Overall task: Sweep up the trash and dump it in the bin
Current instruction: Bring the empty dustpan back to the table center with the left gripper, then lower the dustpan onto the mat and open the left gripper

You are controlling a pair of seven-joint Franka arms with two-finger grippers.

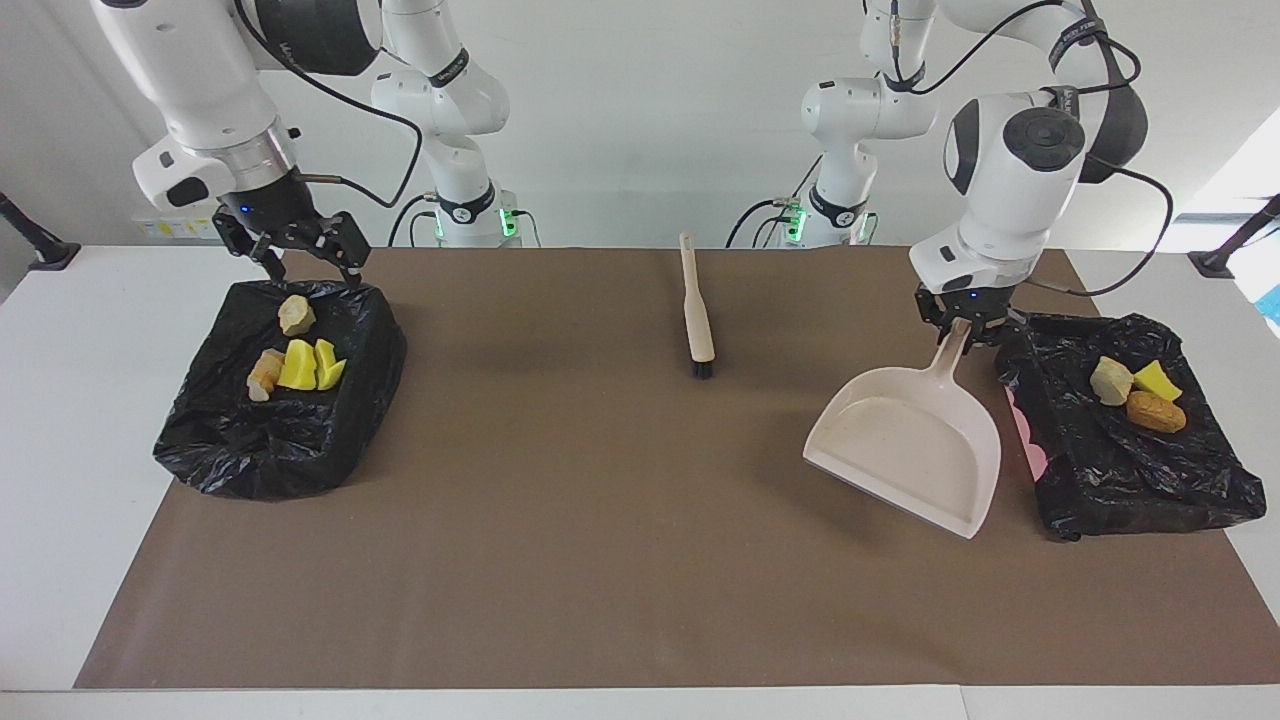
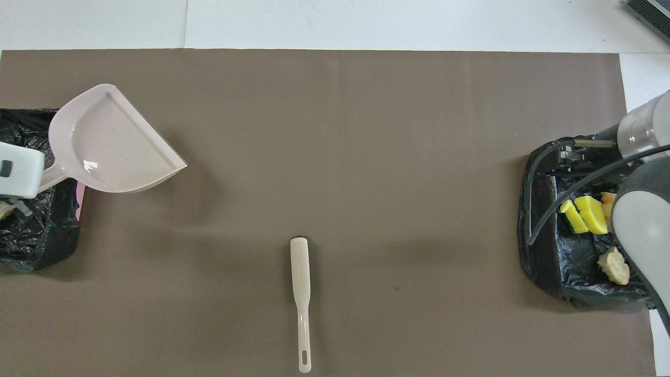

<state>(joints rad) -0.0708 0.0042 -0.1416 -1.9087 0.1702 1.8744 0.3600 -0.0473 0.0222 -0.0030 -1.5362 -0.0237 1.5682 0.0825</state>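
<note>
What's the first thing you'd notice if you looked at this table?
The big pale dustpan, empty, held by its handle in the left gripper beside a black-lined bin. Next, the bright yellow sponge bits in the other bin, under the open right gripper. A brush lies alone mid-table.

A robotics lab: two white Franka arms [image 1: 430, 110] stand bolted at the top of the frame on a white table [image 1: 90, 420] with a brown paper sheet [image 1: 600, 520], against bare white walls, with loose cables and green status lights at their bases.
</note>
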